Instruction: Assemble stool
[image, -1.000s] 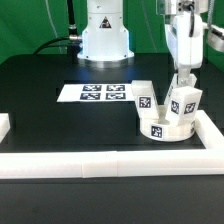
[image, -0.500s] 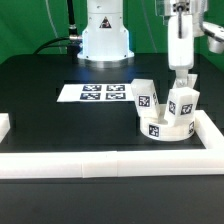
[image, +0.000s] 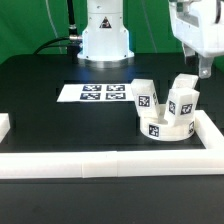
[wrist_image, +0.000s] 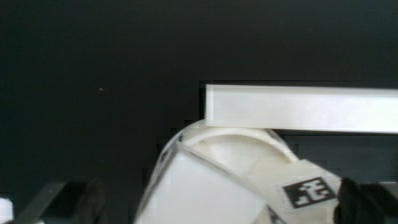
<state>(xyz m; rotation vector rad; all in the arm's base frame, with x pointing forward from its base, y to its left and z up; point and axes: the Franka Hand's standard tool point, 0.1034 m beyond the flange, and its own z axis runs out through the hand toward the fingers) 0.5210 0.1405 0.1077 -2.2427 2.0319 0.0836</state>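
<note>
Even bright overhead light, soft sheen on the black tabletop (image: 40, 90), white parts near blown out; wrist view soft, grainy, low-resolution.

No words, numbers or brand names can be read. Black-and-white square tags stand on the marker board (image: 103, 93), and beside it on the stool (image: 166, 122) seat and legs.
</note>
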